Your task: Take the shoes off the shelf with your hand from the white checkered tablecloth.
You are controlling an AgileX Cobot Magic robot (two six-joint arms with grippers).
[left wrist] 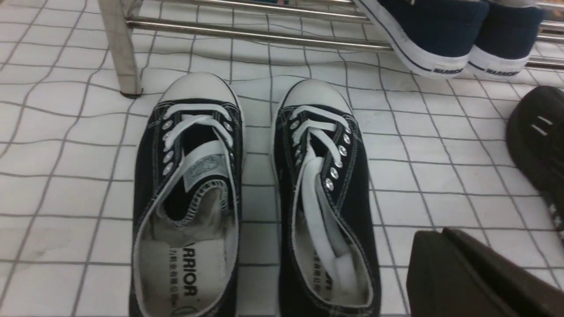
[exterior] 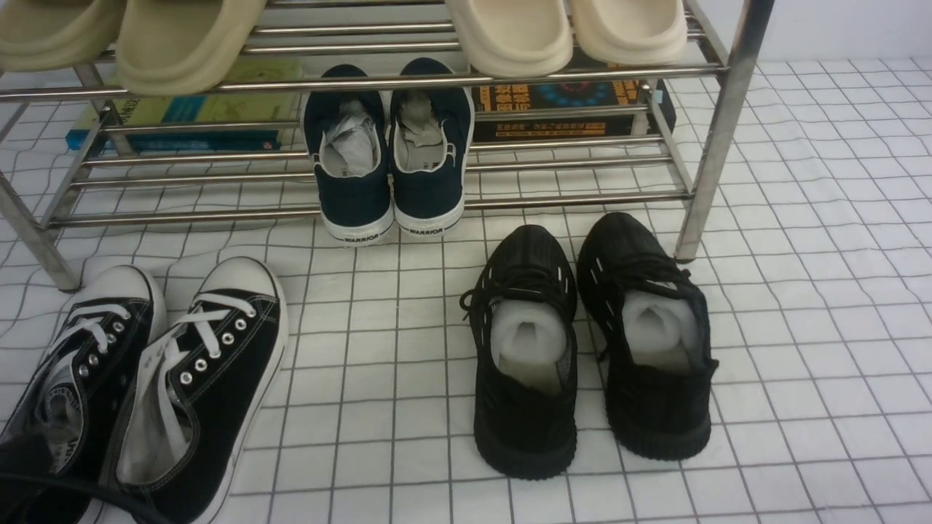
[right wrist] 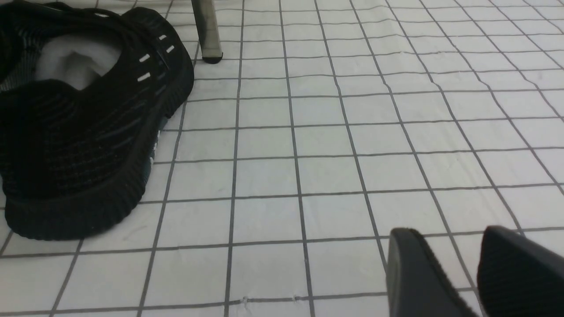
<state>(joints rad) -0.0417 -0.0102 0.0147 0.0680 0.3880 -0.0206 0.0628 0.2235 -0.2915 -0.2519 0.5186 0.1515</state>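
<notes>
- Left claw [left wrist: 436,235]: fully closed, holding nothing.
- Right claw [right wrist: 450,232]: open, empty.
- Black canvas sneakers [exterior: 237,364]: side by side on the checkered cloth [exterior: 371,378], in front of the rack [exterior: 721,145].
- Navy shoes [exterior: 429,191]: on the rack's lower tier.

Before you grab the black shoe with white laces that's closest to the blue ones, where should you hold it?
I'd pinch the sneaker's heel collar, coming from above and behind: its toe points toward the rack, and the wide-open mouth probably leaves room for one fingertip inside.
</notes>
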